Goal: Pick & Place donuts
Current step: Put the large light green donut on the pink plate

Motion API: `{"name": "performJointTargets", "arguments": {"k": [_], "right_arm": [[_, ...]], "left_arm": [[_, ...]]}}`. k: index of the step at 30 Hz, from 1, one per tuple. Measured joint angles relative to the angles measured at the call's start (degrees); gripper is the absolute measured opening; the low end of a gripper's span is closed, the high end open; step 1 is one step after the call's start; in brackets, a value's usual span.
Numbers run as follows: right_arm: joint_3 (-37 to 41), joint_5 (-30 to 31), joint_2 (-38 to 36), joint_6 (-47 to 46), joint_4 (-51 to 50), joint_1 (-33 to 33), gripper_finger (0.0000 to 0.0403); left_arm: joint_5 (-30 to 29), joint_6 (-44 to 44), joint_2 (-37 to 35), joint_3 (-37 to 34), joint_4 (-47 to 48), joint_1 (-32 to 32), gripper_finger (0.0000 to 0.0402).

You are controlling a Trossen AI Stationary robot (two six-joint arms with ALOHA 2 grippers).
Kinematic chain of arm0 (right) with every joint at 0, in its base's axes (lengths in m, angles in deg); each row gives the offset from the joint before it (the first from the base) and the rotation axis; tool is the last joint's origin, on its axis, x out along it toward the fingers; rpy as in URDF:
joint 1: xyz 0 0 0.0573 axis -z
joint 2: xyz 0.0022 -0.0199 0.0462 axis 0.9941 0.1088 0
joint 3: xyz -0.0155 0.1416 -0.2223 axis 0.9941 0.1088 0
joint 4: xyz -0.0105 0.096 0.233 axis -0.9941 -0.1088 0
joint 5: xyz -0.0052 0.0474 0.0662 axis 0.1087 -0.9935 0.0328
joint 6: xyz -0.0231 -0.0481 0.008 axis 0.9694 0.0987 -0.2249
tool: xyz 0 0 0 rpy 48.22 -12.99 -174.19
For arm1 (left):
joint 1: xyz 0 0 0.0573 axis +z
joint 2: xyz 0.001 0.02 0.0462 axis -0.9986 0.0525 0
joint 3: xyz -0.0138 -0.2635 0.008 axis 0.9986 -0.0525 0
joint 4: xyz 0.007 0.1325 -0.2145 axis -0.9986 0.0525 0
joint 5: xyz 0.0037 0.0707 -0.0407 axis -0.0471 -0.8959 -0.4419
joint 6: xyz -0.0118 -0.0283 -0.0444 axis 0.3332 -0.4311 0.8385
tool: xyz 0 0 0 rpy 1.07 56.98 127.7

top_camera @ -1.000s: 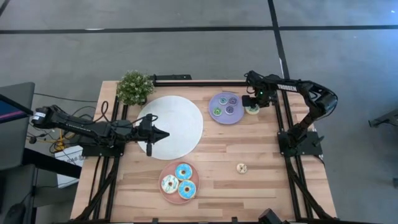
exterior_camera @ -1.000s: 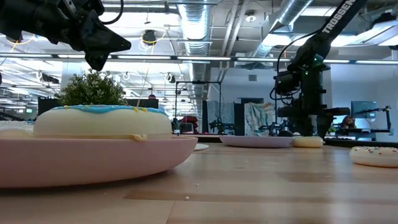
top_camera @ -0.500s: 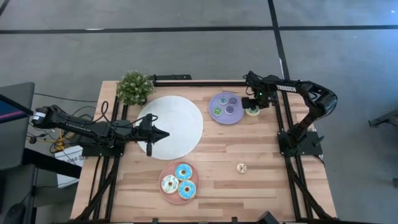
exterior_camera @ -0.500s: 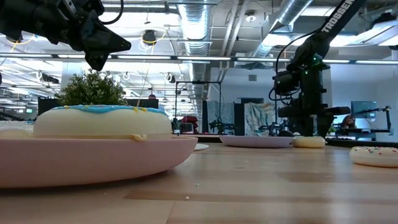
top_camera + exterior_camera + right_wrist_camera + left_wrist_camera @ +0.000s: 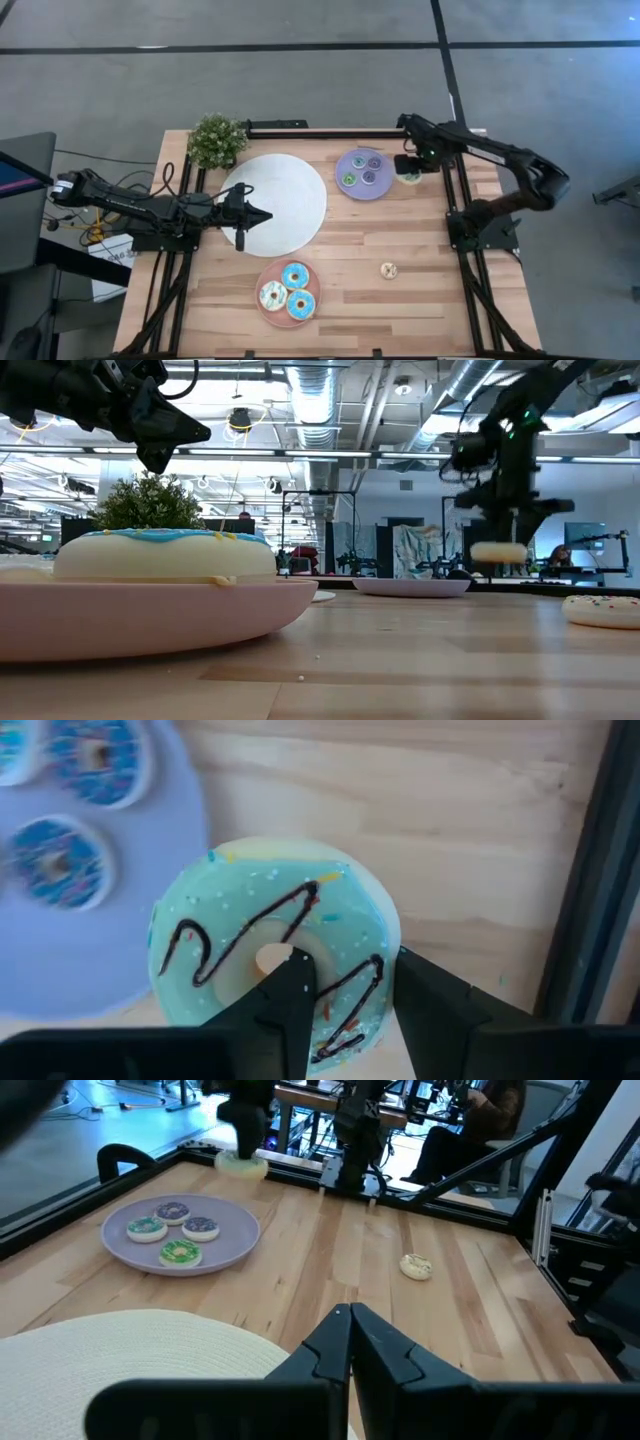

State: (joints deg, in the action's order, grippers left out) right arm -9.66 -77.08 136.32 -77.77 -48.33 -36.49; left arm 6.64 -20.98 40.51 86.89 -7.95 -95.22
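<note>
The brand TROSSEN can be read on the right arm in the earlier views.

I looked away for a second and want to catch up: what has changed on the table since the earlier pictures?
The right gripper, shut on the pale green donut, has lifted it off the table beside the lilac plate; a second ago it lay on the wood. The left gripper stays over the white plate. The sprinkled donut and pink plate are unmoved.

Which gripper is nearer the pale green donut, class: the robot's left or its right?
The right. The right gripper is shut on the pale green donut, holding it off the table beside the lilac plate. The left gripper hangs shut over the white plate, far off.
</note>
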Motion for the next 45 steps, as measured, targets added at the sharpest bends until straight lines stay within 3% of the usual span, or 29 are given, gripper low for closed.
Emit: {"name": "performJointTargets", "arguments": {"k": [8,15,20,25,28,33,38,45], "right_arm": [[0.0,0.0,-11.6,-9.9,-1.9,-10.2,0.0118],[0.0,0.0,-14.5,-24.0,3.0,-28.8,0.0118],[0.0,2.9,-11.5,-35.4,16.5,-43.7,0.0118],[-0.6,6.1,-4.5,-41.9,34.3,-55.1,0.0118],[-4.9,7.5,1.9,-43.5,38.3,-59.6,0.0118],[-16.0,7.8,14.3,-43.6,37.6,-63.4,0.0118],[-30.6,5.4,26.8,-38.0,35.9,-64.8,0.0118],[-52.4,0.1,42.9,-31.6,19.9,-64.8,0.0118]], "left_arm": [[0.0,0.0,0.0,0.0,0.0,0.0,0.0],[0.0,-1.3,0.0,0.0,0.0,0.0,0.0],[0.1,-6.0,0.0,0.0,0.4,0.0,0.0],[1.8,-8.7,0.0,0.0,0.3,0.0,0.0],[3.4,-9.5,0.0,0.0,0.4,0.0,0.0],[3.4,-9.5,0.0,0.0,0.4,0.0,0.0],[3.4,-8.7,-0.6,0.0,2.8,0.0,0.0],[3.4,-8.1,-4.0,0.0,5.5,0.0,0.0]]}}
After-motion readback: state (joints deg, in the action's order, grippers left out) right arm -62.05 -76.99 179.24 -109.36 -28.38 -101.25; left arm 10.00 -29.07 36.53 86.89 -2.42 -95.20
